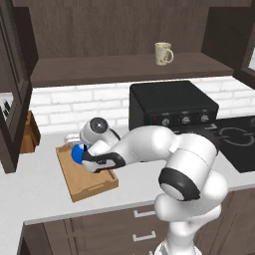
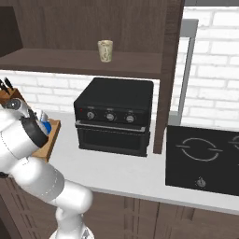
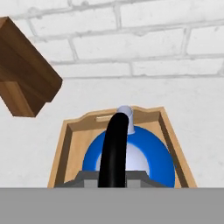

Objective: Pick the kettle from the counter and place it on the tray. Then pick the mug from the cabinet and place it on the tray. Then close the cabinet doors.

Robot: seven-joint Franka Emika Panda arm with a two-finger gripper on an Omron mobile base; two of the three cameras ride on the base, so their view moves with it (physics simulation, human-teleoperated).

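In the left base view, the kettle (image 1: 76,154) sits over the tray (image 1: 92,185) at centre left, half hidden by the gripper (image 1: 85,155). The right base view cuts the tray (image 2: 52,131) off behind the arm. The hand view shows narrowly parted fingers clamping the kettle's handle (image 3: 114,151), tips visible.

A bright blue, dome-shaped kettle (image 3: 151,151) with a pale grey spout sits inside the shallow light wooden tray (image 3: 61,151) with a raised rim. Its thick black arched handle (image 3: 114,151) rises up the middle, with the grey tips of the pincer (image 3: 113,180) closed at its base. Beyond the tray lies the pale bench (image 3: 26,144), then a white brick wall (image 3: 144,39). A dark brown wooden block (image 3: 24,76) stands left of the tray.
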